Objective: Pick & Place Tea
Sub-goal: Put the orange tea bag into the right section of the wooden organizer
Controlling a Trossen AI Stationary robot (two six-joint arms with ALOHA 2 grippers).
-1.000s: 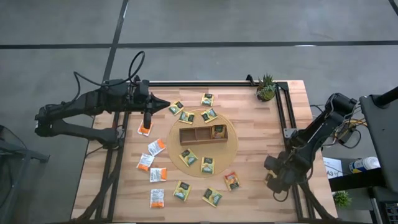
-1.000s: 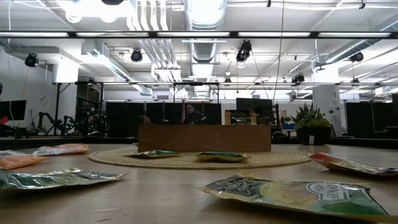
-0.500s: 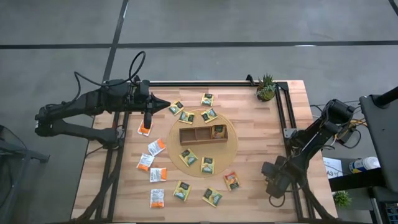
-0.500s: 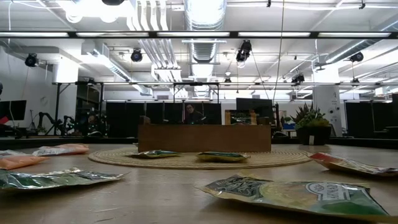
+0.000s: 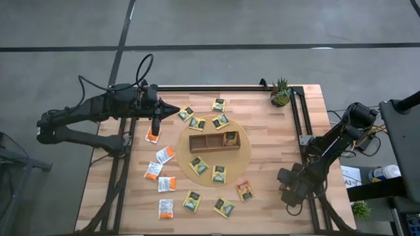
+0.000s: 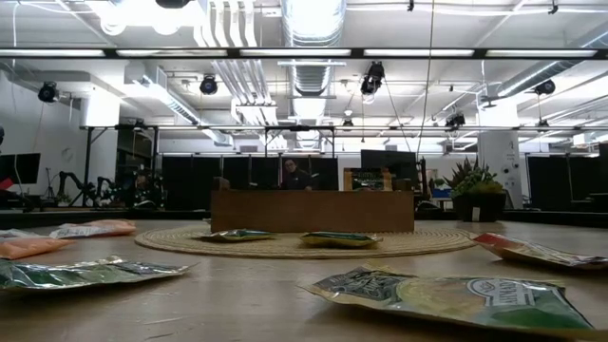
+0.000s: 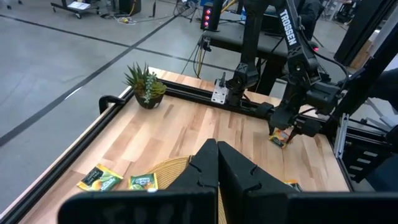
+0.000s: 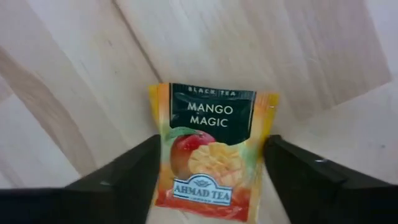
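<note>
My right gripper (image 5: 291, 189) hangs over the table's near right part, closing on an orange-yellow "Mango Magic" tea sachet (image 8: 211, 149). The arm hides the sachet in the high view, but it shows in the left wrist view (image 7: 280, 137). My left gripper (image 5: 176, 112) waits shut above the far left part, touching nothing. Several more sachets (image 5: 191, 200) lie flat on the table and on the round woven mat (image 5: 243, 152). The wooden tray (image 5: 203, 141) rests on that mat, with a sachet (image 5: 230, 138) in its right compartment. My right gripper has the sachet between its two fingers (image 8: 134, 168), which meet its opposite side edges (image 8: 160, 155) in the half nearer the wrist. They come at it from above. The sachet lies flat on the table below the fingers, its printed face toward the wrist camera.
A small potted plant (image 5: 281, 93) stands at the far right corner. A black rail frame (image 5: 298, 131) runs along the far and right edges. Bare wood lies between the mat and the right rail. In the low view, sachets (image 6: 446, 290) lie close in front of the tray (image 6: 312, 209).
My right arm has shifted a little over the near right part of the table, slightly toward the near edge and back. My left arm has kept still.
</note>
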